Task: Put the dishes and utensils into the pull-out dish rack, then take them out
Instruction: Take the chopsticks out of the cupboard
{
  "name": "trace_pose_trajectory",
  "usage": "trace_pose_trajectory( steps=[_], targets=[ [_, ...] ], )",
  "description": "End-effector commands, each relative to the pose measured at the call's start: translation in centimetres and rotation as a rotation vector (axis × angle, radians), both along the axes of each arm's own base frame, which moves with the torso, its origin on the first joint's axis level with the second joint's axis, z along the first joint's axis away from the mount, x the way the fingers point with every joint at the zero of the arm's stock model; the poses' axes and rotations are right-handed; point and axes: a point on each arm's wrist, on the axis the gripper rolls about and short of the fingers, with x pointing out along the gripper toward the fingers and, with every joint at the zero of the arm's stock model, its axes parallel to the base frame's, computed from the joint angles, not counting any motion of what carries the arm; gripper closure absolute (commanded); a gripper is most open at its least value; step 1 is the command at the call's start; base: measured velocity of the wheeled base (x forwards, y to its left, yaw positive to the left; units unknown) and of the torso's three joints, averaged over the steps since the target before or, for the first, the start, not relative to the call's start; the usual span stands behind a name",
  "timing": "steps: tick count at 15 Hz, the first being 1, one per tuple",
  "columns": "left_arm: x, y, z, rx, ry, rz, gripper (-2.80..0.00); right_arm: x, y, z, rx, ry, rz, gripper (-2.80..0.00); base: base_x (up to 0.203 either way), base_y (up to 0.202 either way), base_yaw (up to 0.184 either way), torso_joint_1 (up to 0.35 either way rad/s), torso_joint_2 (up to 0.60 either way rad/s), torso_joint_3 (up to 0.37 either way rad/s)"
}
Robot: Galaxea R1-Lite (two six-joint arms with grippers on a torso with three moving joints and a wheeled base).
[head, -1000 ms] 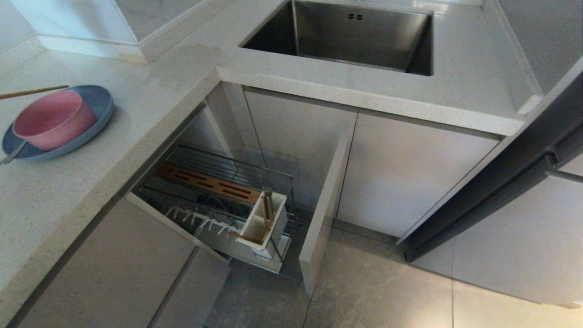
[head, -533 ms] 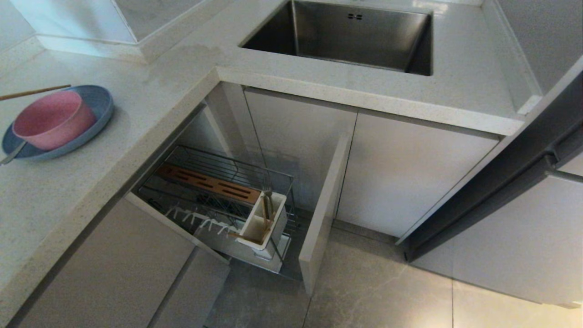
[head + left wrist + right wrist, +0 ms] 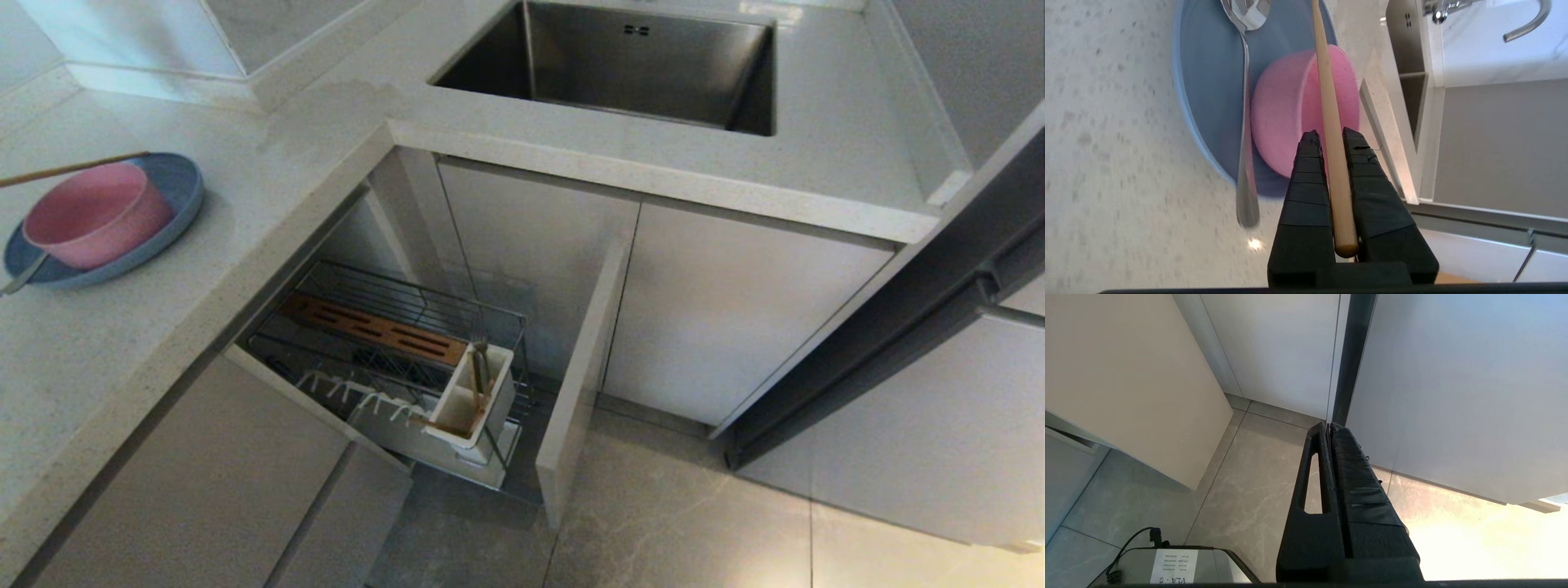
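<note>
On the counter at the left, the pink bowl (image 3: 94,214) sits on the blue plate (image 3: 178,181), and the spoon (image 3: 20,276) leans on the plate's rim. My left gripper (image 3: 1331,136) is shut on one wooden chopstick (image 3: 1326,81), held above the bowl (image 3: 1286,110), beside the spoon (image 3: 1245,102). The head view shows only the chopstick's tip (image 3: 82,167). The dish rack (image 3: 359,327) is pulled out; its white utensil box (image 3: 473,404) holds the fork (image 3: 480,347) and a chopstick (image 3: 474,380). My right gripper (image 3: 1328,426) hangs shut and empty over the floor.
The steel sink (image 3: 637,65) is set in the counter (image 3: 122,343) behind the rack. The rack's beige panel front (image 3: 580,376) juts out over the tiled floor. Closed cabinet doors stand to its right. A grey labelled box (image 3: 1171,565) lies below the right gripper.
The chopstick tip has slid rightward over the plate's far rim in the head view. The bowl, plate, spoon and rack have not moved.
</note>
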Motion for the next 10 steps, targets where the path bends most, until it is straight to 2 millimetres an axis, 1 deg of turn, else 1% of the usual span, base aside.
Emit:
trace_pose_trajectory(
  steps=[1, 3, 8, 10],
  targets=[
    [0.6, 0.6, -0.6, -0.01, 0.001, -0.01, 0.0, 0.0, 0.0, 0.0, 0.0, 0.002, 0.0, 0.0, 0.0, 0.0, 0.0, 0.0, 0.0, 0.0],
    [1.2, 1.3, -1.3, -0.013, 0.003, -0.015, 0.0, 0.0, 0.0, 0.0, 0.0, 0.001, 0.0, 0.0, 0.0, 0.0, 0.0, 0.0, 0.0, 0.0],
    [2.4, 2.2, -2.5, -0.016, 0.005, -0.029, 0.0, 0.0, 0.0, 0.0, 0.0, 0.001, 0.0, 0.0, 0.0, 0.0, 0.0, 0.0, 0.0, 0.0],
    [2.6, 2.3, -2.4, 0.001, -0.005, -0.03, 0.0, 0.0, 0.0, 0.0, 0.0, 0.001, 0.0, 0.0, 0.0, 0.0, 0.0, 0.0, 0.0, 0.0]
  ],
)
